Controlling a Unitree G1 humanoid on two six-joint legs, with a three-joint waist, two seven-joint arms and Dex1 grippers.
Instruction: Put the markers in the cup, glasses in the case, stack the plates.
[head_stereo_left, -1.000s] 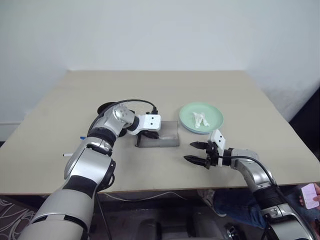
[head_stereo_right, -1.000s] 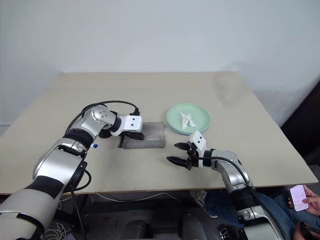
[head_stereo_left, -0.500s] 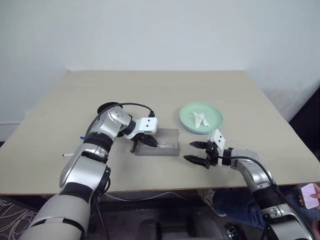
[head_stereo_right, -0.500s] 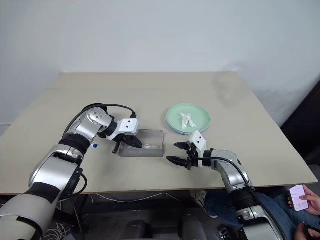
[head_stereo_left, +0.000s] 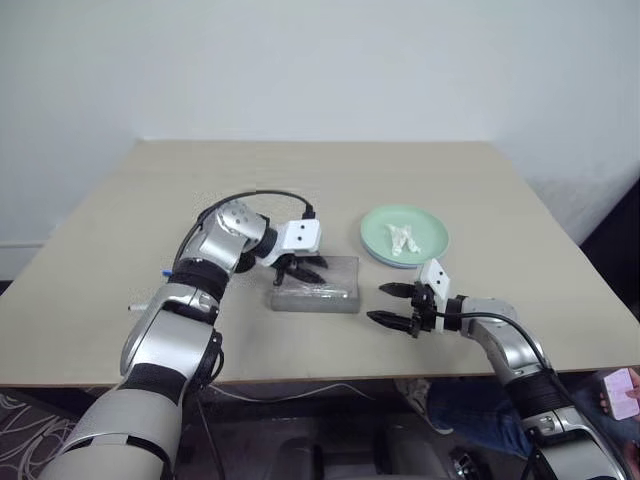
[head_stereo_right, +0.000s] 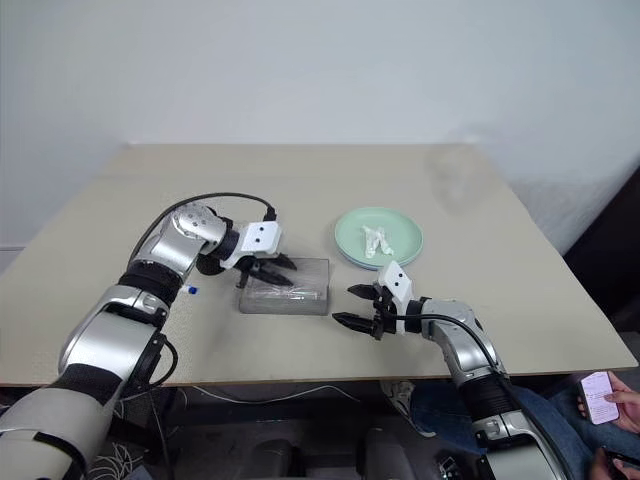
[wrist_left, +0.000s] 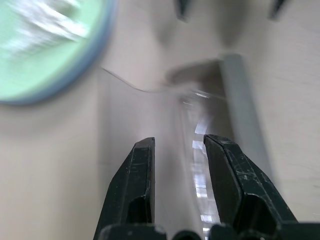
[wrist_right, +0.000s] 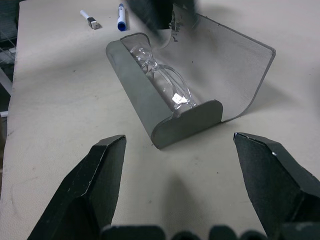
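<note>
Treating the glasses (wrist_right: 159, 77) as fragile: they lie in the open case (wrist_right: 197, 114). Left gripper (wrist_left: 179, 150) hovers above, fingers apart, empty. Grip the case's stiff lid.

The left gripper (head_stereo_right: 272, 272) has lifted off the case (head_stereo_right: 300, 296); its fingers (wrist_left: 138, 190) have parted.

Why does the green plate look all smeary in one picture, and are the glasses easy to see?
In the left wrist view the green plate is smeared and the glasses are only shiny streaks. In the right wrist view the glasses look sharp inside the open case, with a bright glint on one lens.
</note>
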